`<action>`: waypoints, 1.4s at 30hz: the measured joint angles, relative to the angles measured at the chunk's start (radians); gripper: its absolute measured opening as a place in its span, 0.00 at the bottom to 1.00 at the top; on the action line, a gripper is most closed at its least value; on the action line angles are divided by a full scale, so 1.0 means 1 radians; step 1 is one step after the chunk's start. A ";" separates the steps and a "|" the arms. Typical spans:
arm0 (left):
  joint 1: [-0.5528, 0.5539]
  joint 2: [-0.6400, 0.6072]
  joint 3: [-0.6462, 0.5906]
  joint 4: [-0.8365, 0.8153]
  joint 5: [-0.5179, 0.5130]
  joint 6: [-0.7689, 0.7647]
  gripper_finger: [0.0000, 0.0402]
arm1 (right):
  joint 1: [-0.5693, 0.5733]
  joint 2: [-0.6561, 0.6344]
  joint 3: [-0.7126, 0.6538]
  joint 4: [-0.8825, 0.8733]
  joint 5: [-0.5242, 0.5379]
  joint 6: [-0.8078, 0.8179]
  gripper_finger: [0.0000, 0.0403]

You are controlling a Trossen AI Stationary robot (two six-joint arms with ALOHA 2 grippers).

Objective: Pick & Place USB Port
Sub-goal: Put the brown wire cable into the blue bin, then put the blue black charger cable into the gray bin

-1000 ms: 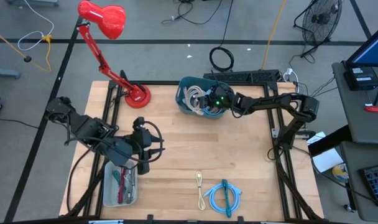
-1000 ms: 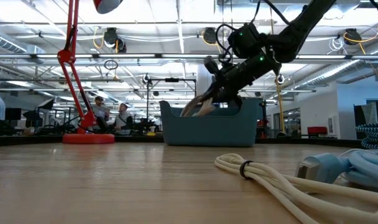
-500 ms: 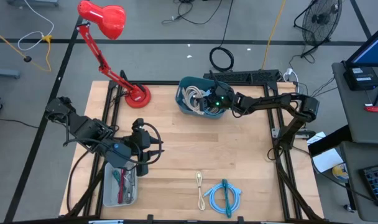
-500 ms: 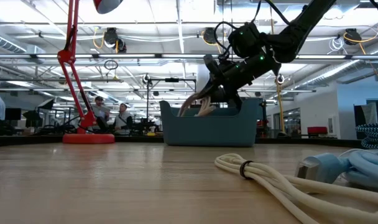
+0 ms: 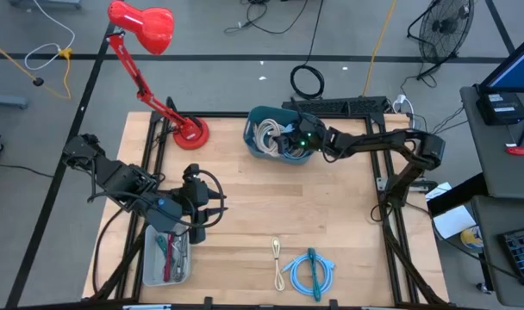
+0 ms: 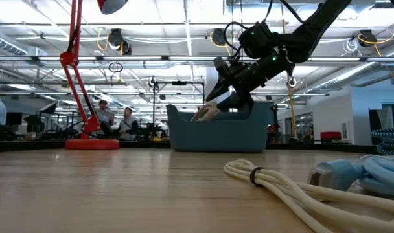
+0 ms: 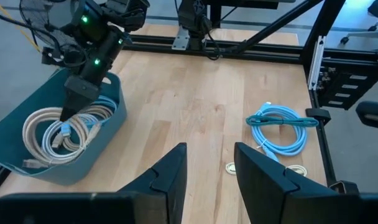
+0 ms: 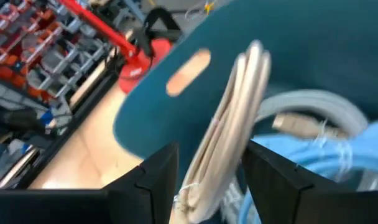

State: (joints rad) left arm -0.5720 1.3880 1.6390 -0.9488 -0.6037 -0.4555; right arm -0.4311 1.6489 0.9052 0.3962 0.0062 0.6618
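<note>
The right gripper (image 5: 285, 140) hangs over the blue bin (image 5: 255, 120) at the far middle of the table (image 5: 348, 224), its arm stretched out nearly level from its base at the table's right edge and bent down at the wrist. In the low view the gripper (image 6: 218, 103) slants down at a shallow angle toward the bin (image 6: 216, 133), just above its rim. In the right wrist view its two dark fingers (image 8: 155, 180) stand apart, with a bundle of cream cable (image 8: 229, 130) running between them; the bundle leans against the bin's inner wall (image 8: 176, 112) beside a blue cable (image 8: 326, 152). Whether the fingers touch the cream bundle cannot be told, but they are not closed on it.

From the left wrist view the coils of cream cable (image 7: 58, 127) lie inside the bin (image 7: 108, 121), with the right gripper (image 7: 74, 106) slanting down into them.

The left gripper (image 5: 212, 209) waits above the near left part of the table, beside a clear tray (image 5: 150, 258). Its arm is held high, its fingers (image 7: 170, 177) parted and holding nothing.

At the table's near edge lie a coiled light blue cable (image 5: 309, 271) and a small cream cable (image 5: 277, 257), well apart from both grippers. A red desk lamp (image 5: 146, 30) stands at the far left corner.
</note>
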 joint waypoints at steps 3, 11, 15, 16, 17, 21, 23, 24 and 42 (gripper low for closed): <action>0.000 0.000 0.000 0.000 0.000 -0.002 0.34 | -0.007 -0.024 0.000 -0.023 0.045 -0.030 0.41; 0.000 0.000 0.000 0.001 0.012 -0.004 0.34 | -0.042 -0.138 0.001 -0.015 0.072 -0.084 0.39; 0.002 0.000 0.000 0.003 0.006 -0.003 0.34 | -0.047 -0.223 0.001 0.013 0.072 -0.082 0.39; 0.002 0.000 0.000 0.006 0.003 -0.003 0.34 | -0.047 -0.244 0.001 0.026 0.071 -0.081 0.39; 0.004 0.000 0.000 0.009 -0.003 -0.003 0.34 | -0.047 -0.266 0.000 0.048 0.070 -0.076 0.39; 0.026 0.000 0.000 0.032 -0.041 -0.001 0.34 | -0.039 -0.352 0.001 0.181 0.024 -0.016 0.39; 0.043 0.000 0.000 0.049 -0.068 -0.006 0.34 | -0.035 -0.388 0.001 0.222 -0.019 0.013 0.39; 0.050 0.000 0.000 0.063 -0.080 -0.012 0.34 | -0.029 -0.402 0.001 0.252 -0.040 0.032 0.39; 0.304 0.000 0.000 0.162 -0.019 0.029 0.34 | 0.137 -0.729 0.058 0.056 -0.288 -0.138 0.38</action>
State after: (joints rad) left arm -0.2683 1.3876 1.6390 -0.7869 -0.6226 -0.4269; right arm -0.2937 0.9197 0.9634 0.4520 -0.2822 0.5241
